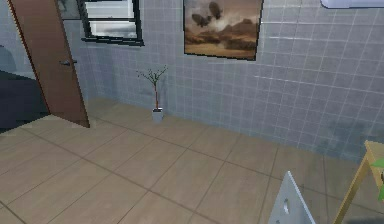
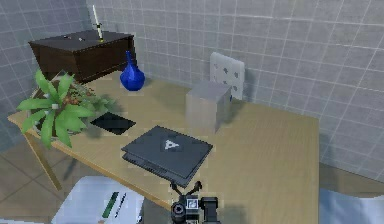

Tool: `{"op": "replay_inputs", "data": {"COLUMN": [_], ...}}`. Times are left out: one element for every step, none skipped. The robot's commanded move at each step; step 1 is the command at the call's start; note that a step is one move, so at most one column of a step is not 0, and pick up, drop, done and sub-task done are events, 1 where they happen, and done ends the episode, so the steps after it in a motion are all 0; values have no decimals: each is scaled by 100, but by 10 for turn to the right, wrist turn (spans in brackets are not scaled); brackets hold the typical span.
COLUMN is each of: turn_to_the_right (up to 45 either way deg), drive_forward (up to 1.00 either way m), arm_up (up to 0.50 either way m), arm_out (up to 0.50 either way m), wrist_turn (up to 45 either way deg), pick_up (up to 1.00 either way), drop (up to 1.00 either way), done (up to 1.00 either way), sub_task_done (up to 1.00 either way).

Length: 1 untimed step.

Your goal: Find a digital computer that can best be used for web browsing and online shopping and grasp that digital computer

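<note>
**Dark grey laptop (image 2: 167,152) found on the table (image 2: 270,150) — the grasp is not yet done**

The wooden table takes the middle of the arm side view. The laptop lies on it closed and flat, in the lower middle of the frame, near the table's front edge. In my judgement it is the thing on the table that fits the task: a computer for browsing and shopping. A smaller flat black device (image 2: 113,123) lies just to its upper left; what it is I cannot tell. A leafy potted plant (image 2: 58,105) stands at the left, a blue vase (image 2: 132,75) above it, and a grey box (image 2: 208,105) above the laptop.

The gripper (image 2: 188,187) is at the bottom edge of the frame, just below the laptop's near corner, with its fingers pointing toward it. I cannot tell if it touches the laptop. Because the laptop lies right behind the fingers, I also cannot tell whether the gripper holds anything.

So the search part looks finished — the robot is beside the table and the gripper is at the right thing. What is left is the grasp itself: the laptop rests on the tabletop, not lifted. The forward view has a tiled wall with a painting (image 1: 222,28) at the top and a brown door (image 1: 50,55) at the left.
</note>
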Motion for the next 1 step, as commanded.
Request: {"op": "replay_inputs", "data": {"turn_to_the_right": [0], "drive_forward": [0], "arm_up": [10], "arm_out": [0], "wrist_turn": [0], "pick_up": [0], "drop": [0], "done": [0], "sub_task_done": [0]}}
